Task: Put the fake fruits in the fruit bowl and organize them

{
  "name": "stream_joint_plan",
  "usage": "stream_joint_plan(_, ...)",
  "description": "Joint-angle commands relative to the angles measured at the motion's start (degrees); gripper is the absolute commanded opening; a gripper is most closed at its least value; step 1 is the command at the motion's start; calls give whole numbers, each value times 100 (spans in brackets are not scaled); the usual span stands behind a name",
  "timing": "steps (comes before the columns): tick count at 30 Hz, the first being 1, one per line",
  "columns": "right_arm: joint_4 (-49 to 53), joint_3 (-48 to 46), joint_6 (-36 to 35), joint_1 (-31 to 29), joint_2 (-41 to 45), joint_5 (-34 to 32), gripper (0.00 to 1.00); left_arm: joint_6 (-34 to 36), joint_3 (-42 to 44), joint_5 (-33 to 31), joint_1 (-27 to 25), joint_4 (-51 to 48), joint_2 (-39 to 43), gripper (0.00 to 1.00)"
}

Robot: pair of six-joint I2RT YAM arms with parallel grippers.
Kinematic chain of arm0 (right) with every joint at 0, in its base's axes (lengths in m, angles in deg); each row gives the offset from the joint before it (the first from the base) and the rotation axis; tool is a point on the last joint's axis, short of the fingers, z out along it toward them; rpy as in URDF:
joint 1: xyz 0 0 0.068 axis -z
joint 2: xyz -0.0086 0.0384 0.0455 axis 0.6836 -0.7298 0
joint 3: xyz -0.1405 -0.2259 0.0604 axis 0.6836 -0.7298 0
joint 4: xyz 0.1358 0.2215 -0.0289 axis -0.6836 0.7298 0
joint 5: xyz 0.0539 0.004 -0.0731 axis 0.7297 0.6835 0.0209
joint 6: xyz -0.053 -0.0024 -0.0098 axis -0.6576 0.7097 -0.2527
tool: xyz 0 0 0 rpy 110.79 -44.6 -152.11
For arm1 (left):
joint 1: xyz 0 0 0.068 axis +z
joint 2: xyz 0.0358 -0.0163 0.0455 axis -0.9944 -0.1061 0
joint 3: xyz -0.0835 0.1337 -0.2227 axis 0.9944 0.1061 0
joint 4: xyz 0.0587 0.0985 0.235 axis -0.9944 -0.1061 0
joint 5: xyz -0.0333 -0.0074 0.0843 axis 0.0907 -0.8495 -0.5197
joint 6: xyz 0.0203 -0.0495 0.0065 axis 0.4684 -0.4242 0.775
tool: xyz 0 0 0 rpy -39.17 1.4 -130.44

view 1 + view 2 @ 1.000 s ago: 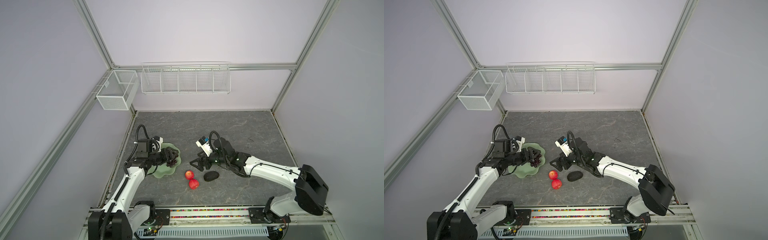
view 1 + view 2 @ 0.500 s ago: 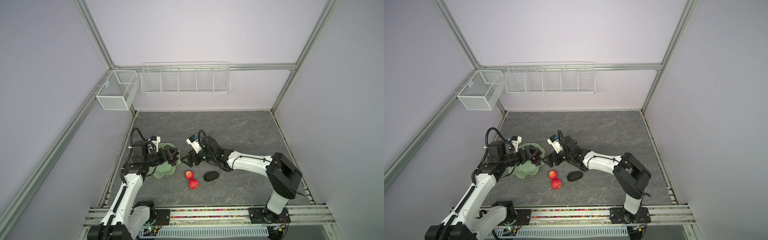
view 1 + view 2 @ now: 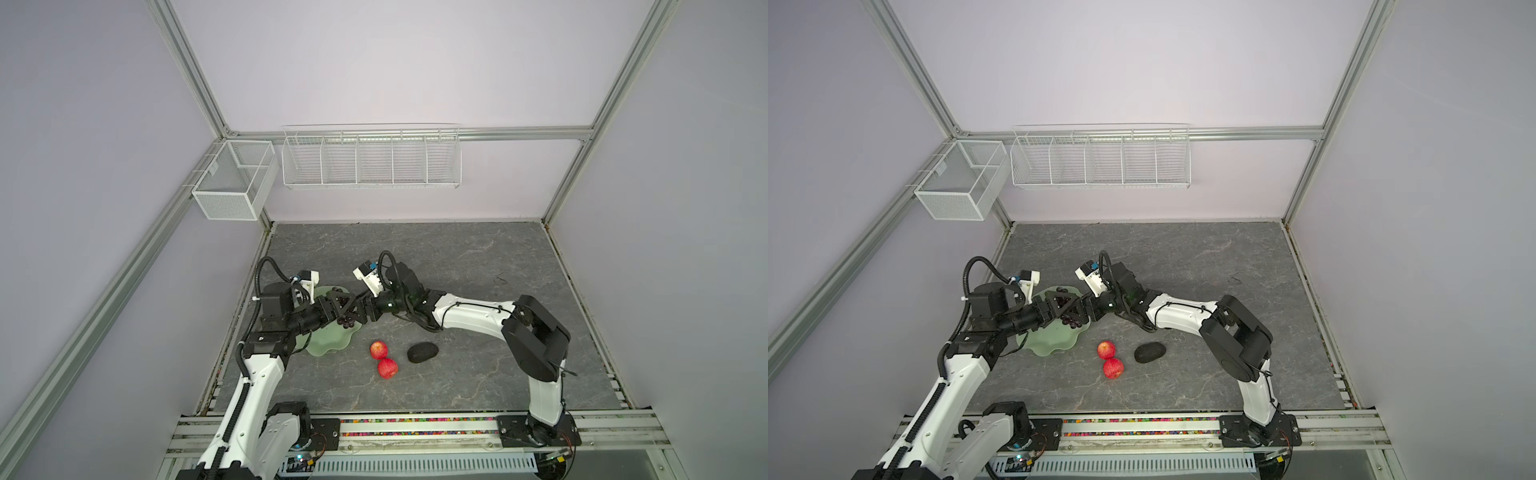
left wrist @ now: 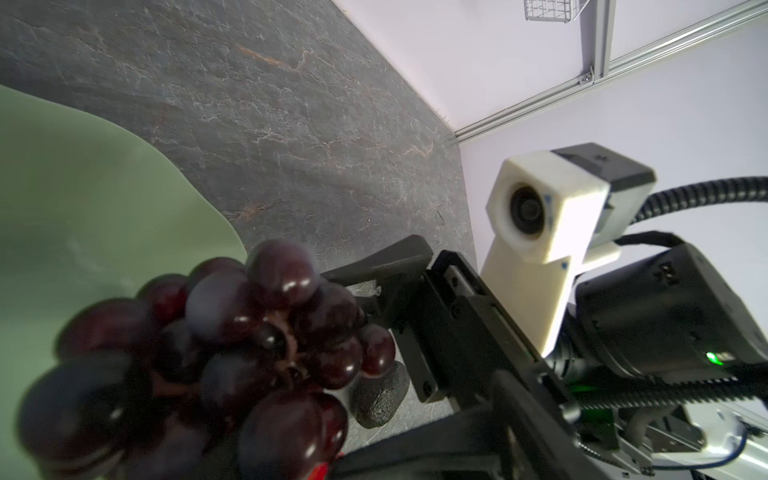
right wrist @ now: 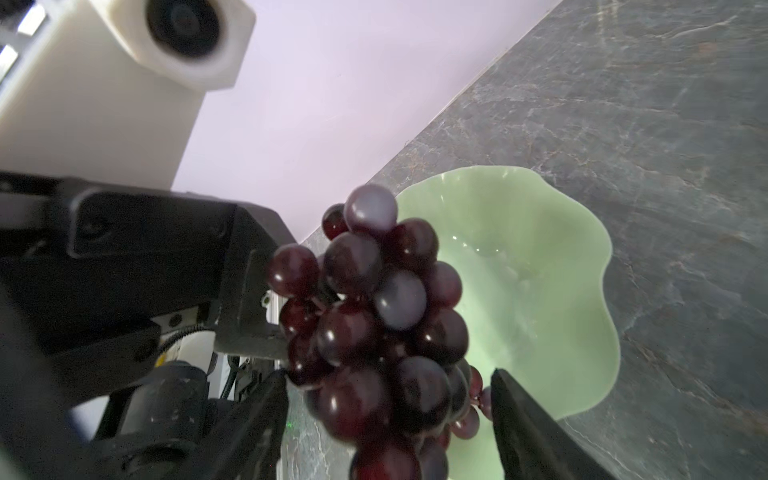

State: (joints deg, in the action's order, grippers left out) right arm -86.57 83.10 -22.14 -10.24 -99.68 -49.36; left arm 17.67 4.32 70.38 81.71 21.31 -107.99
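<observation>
Probably a robotics lab test cell: plain pale walls (image 3: pixel 395 62) in an aluminium frame (image 3: pixel 200 83), white robot arms (image 3: pixel 469 318) bolted to a rail (image 3: pixel 415 428), a grey stone-pattern table (image 3: pixel 457 257), and wire baskets (image 3: pixel 370 162) on the wall.

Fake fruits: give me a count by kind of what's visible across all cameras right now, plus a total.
Bunch of dark purple grapes: 1
Small red apples: 2
Rough blackish-green egg-shaped avocado: 1
Total: 4 fruits in view
</observation>
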Motion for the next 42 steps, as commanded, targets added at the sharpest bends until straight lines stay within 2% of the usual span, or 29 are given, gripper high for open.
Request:
stream_joint_plan(1, -164, 204, 208, -30, -187, 332, 60, -77, -17, 54, 29, 185, 140, 73)
stream_joint_plan(3, -206, 214, 265, -26, -212, 353, 47, -77, -7, -50, 35, 162, 158, 73)
stream_joint_plan(7, -227, 210, 324, -32, -220, 327, 35, -123, 9, -402, 35, 109, 215, 73)
stream_joint_plan(16, -480, 357, 548, -81, -373, 588, 25, -757, 536, -548, 35, 1240, 458, 73)
stream_joint_plan(21, -659, 336, 479, -219, -276, 616, 23, -1048, 882, -1257, 36, 1545, 697, 73)
stream_joint_plan(24, -611, 404, 487, -266, -311, 676, 21, -1278, 1048, -1451, 44, 2036, 965, 73)
stream_joint_plan(27, -412, 506, 487, -283, -409, 643, 18, -1472, 1059, -1344, 52, 2519, 1022, 73)
stream_joint_plan(30, -393, 487, 539, -280, -468, 562, 17, -1428, 899, -1270, 91, 2498, 1074, 73)
stream_joint_plan(33, 83, 672, 490, -286, -562, 432, 17, -1672, 898, -992, 286, 2901, 1163, 73)
stream_joint_plan(36, 335, 816, 487, -280, -669, 387, 16, -2343, 1038, -496, 509, 3842, 978, 74)
stream_joint_plan(39, 453, 827, 481, -284, -663, 281, 16, -3568, 1402, -54, 741, 5673, 511, 74)
stream_joint_plan(42, 510, 794, 452, -282, -645, 248, 16, -3998, 1398, 238, 861, 6353, 139, 73)
